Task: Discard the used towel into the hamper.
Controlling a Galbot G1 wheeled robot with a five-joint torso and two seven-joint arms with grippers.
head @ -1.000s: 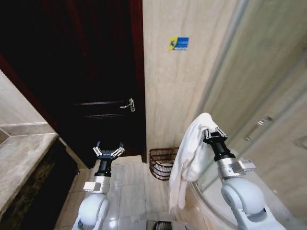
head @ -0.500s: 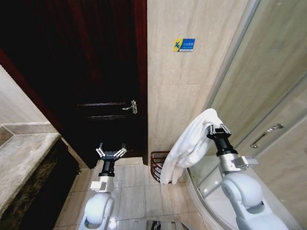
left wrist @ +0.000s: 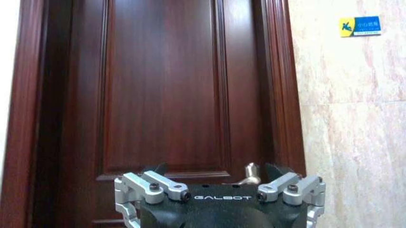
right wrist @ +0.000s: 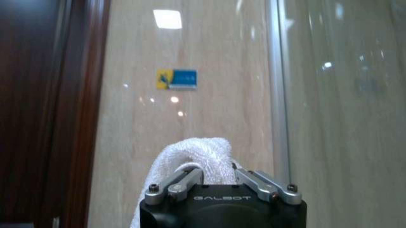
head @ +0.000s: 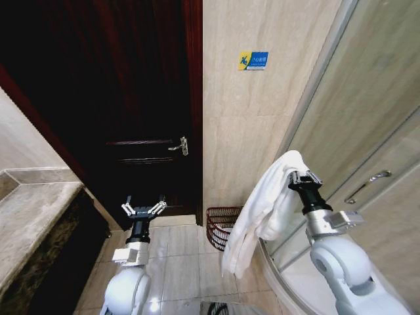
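Swinging lower beside the right gripper [head: 303, 177], the white towel [head: 262, 216] is hanging from its closed jaws, partly covering the wire hamper [head: 220, 226] on the floor. Left gripper [head: 144, 209] is idling with jaws spread; the drop is not yet done.

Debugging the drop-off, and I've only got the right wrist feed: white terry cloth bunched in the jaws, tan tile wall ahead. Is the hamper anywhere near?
Observer: Yes. The head view shows the dark red-brown wire hamper on the floor against the tiled wall, beside the door frame.
Operator: Towel over it?
Observer: Not quite. The white towel hangs from the right gripper, its lower end in front of the hamper's right side.
Operator: Left arm?
Observer: The left gripper is open, raised before the dark wooden door, holding nothing.
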